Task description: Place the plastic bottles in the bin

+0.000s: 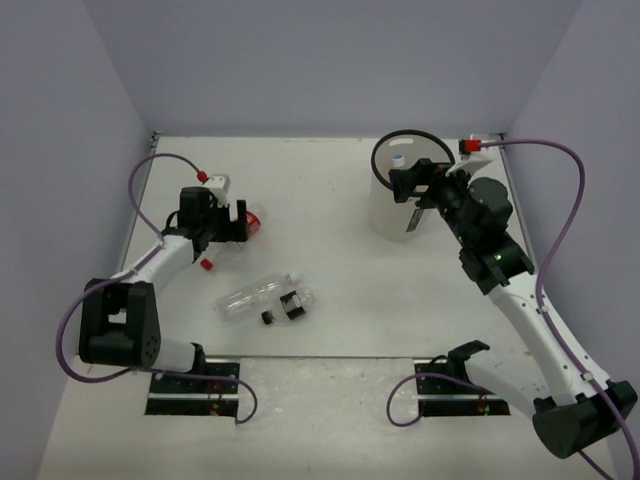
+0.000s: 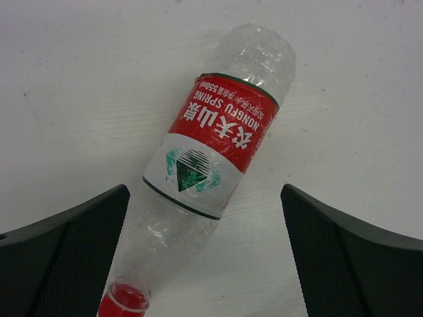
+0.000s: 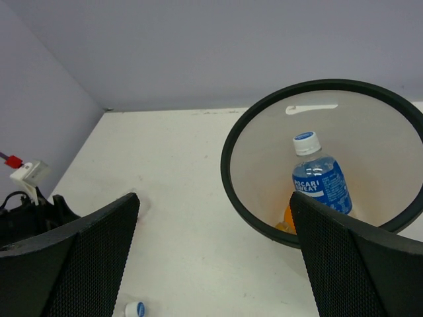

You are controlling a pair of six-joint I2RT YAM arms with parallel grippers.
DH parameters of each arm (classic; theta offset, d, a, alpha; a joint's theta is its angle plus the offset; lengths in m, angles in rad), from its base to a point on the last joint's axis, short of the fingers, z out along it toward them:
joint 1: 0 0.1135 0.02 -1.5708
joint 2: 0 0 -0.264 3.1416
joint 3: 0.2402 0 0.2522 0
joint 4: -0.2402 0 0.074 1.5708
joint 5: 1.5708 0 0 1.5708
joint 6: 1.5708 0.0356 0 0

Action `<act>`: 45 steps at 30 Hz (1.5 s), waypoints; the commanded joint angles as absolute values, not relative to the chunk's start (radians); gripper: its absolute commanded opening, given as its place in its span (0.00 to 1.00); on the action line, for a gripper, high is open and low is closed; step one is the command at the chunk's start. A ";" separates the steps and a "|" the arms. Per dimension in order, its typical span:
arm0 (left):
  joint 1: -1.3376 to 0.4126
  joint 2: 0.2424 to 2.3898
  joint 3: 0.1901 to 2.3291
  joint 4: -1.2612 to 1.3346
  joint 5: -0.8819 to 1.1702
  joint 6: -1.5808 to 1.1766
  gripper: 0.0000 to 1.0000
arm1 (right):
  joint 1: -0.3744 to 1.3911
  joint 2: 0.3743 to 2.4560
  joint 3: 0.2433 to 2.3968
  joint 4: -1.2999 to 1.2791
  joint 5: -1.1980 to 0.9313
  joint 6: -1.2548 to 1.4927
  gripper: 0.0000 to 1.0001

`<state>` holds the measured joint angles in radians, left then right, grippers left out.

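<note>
The red-capped bottle (image 2: 211, 152) with a red-white label lies on the table between my left gripper's open fingers; its cap (image 2: 124, 300) points toward the wrist. My left gripper (image 2: 205, 251) hovers over it, also seen from above (image 1: 228, 228). A plain clear bottle (image 1: 250, 296) and a black-labelled bottle (image 1: 294, 303) lie together at the front. My right gripper (image 3: 215, 257) is open and empty beside the white bin (image 3: 228, 165), which stands at the back right (image 1: 385, 215). Inside the bin are a blue-labelled bottle (image 3: 319, 181) and an orange one (image 3: 289, 218).
A white-and-blue cap (image 3: 135, 308) is on the plain clear bottle. A small black cap (image 1: 267, 317) is on the black-labelled bottle. Grey walls close the table at the back and sides. Purple cables loop off both arms.
</note>
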<state>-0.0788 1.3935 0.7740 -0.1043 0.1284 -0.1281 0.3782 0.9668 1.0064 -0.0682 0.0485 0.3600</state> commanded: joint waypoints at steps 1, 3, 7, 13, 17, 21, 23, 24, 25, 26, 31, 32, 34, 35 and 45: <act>-0.074 1.497 0.821 -0.121 0.117 -0.124 1.00 | 0.376 0.944 0.973 -0.077 0.010 0.365 0.99; -0.074 1.525 0.825 -0.127 0.102 -0.132 1.00 | 0.376 0.938 0.967 -0.072 0.004 0.358 0.99; -0.074 1.613 0.848 -0.131 0.108 -0.141 0.87 | 0.377 0.925 0.954 -0.116 -0.017 0.346 0.99; -0.074 1.517 0.840 -0.089 0.151 -0.127 0.45 | 0.377 0.888 0.914 -0.189 -0.103 0.416 0.99; -0.073 1.430 0.852 -0.075 0.205 -0.140 0.35 | 0.395 0.835 0.865 -0.158 -0.200 0.477 0.99; -0.083 1.281 0.865 -0.060 0.352 -0.165 0.32 | 0.468 0.809 0.843 -0.115 -0.250 0.513 0.99; -0.107 1.168 0.840 -0.005 0.467 -0.192 0.32 | 0.540 0.813 0.841 -0.082 -0.252 0.524 0.99; -0.126 1.114 0.810 0.046 0.514 -0.210 0.33 | 0.577 0.816 0.835 -0.042 -0.264 0.531 0.99; -0.149 1.062 0.776 0.099 0.549 -0.229 0.34 | 0.614 0.820 0.828 0.017 -0.285 0.541 0.99; -0.173 0.997 0.744 0.171 0.566 -0.265 0.34 | 0.634 0.825 0.817 0.067 -0.310 0.563 0.99; -0.375 0.897 0.617 0.327 0.561 -0.407 0.34 | 0.675 0.840 0.735 0.364 -0.433 0.649 0.99; -0.391 0.907 0.597 0.368 0.619 -0.447 0.34 | 0.683 0.840 0.721 0.414 -0.442 0.655 0.99; -0.424 0.933 0.566 0.435 0.700 -0.507 0.31 | 0.698 0.843 0.709 0.455 -0.430 0.651 0.99; -0.444 0.943 0.563 0.454 0.708 -0.517 0.31 | 0.703 0.848 0.712 0.451 -0.419 0.645 0.99; -0.596 0.971 0.608 0.408 0.659 -0.481 0.31 | 0.787 0.926 0.787 0.296 -0.236 0.563 0.99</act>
